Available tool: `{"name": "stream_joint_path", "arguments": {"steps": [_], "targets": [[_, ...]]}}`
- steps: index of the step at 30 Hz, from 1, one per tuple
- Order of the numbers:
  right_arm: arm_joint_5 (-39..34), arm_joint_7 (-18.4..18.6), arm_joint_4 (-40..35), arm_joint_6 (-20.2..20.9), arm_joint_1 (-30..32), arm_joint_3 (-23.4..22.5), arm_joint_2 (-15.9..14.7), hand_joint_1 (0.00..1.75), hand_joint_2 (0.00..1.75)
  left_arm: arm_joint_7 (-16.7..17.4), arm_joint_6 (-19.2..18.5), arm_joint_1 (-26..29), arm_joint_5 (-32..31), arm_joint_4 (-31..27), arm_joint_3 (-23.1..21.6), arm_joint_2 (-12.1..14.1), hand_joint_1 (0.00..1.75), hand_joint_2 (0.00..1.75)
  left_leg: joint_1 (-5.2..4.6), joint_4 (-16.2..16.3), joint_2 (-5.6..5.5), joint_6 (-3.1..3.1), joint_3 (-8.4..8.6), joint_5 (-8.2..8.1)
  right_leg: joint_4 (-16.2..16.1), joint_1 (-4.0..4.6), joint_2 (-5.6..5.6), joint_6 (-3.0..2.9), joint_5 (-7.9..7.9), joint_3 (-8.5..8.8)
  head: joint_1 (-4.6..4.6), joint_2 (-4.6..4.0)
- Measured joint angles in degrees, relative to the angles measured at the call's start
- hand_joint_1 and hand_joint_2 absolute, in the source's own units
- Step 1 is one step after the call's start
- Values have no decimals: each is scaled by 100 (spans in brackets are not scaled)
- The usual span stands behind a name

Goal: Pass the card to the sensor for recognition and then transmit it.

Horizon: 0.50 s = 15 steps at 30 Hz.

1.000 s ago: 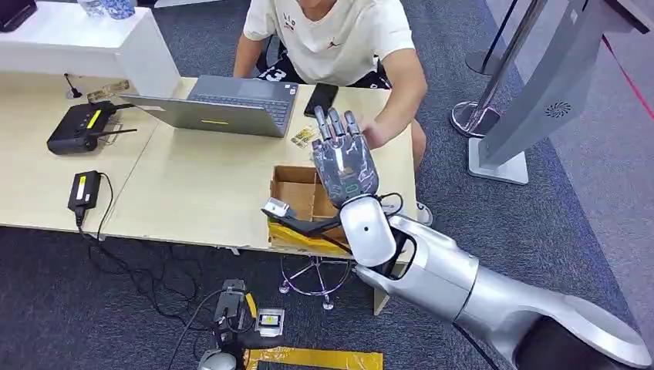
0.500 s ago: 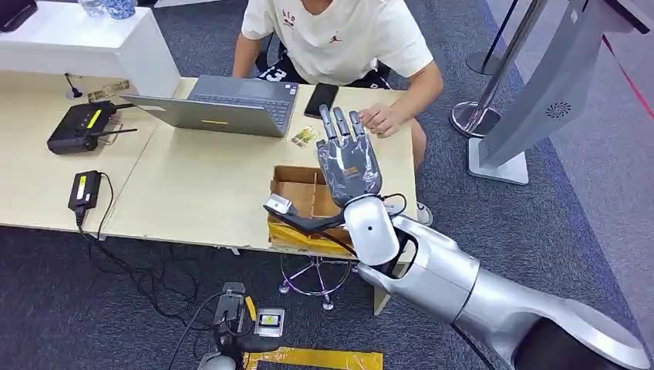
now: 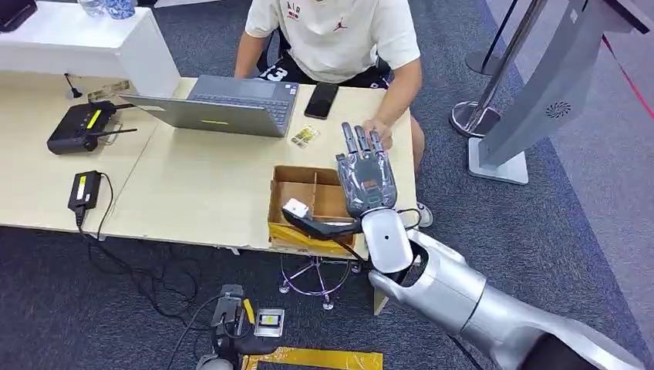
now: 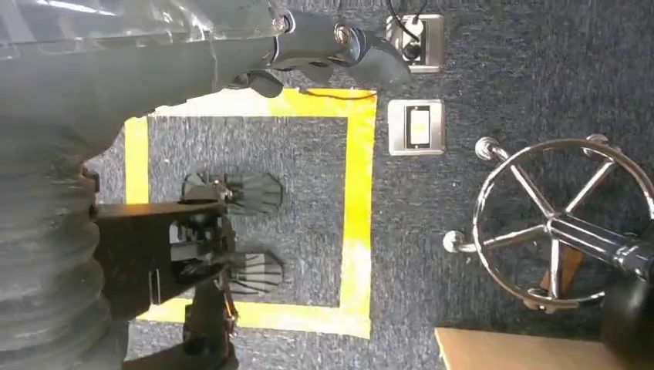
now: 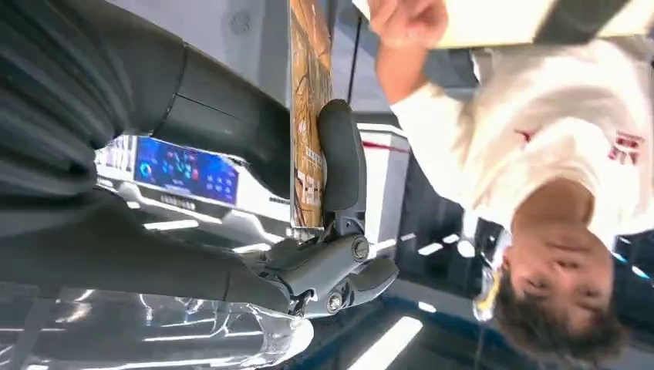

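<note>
The right hand [image 3: 365, 179] is raised over the bench [image 3: 200, 185], back toward the head camera, above the far right corner of an open cardboard box [image 3: 308, 202]. In the right wrist view the card [image 5: 308, 116] stands edge-on, pinched between the thumb and the fingers [image 5: 343, 158]. A person in a white T-shirt [image 3: 335, 38] sits across the bench, one hand just beyond the robot's fingertips. The left hand [image 4: 231, 54] hangs over the carpet, fingers curled in, holding nothing
</note>
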Motion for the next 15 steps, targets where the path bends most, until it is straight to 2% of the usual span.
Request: {"name": "stream_joint_path", "arguments": {"steps": [8,15], "targets": [[238,0,70,-236,484,-558,-201,175,175,114,2,53,-380,0,20,39,0,175,0,0,0,0,0,-1,-1,0,0,0,0,0,-2,0],[116,0,100,-368,941,-1019,-282,175,175,164,2,63,-680,4,144,66,0,175,0,-1,1,-2,-2,-3,-1,0,0,0,0,0,0,0]]}}
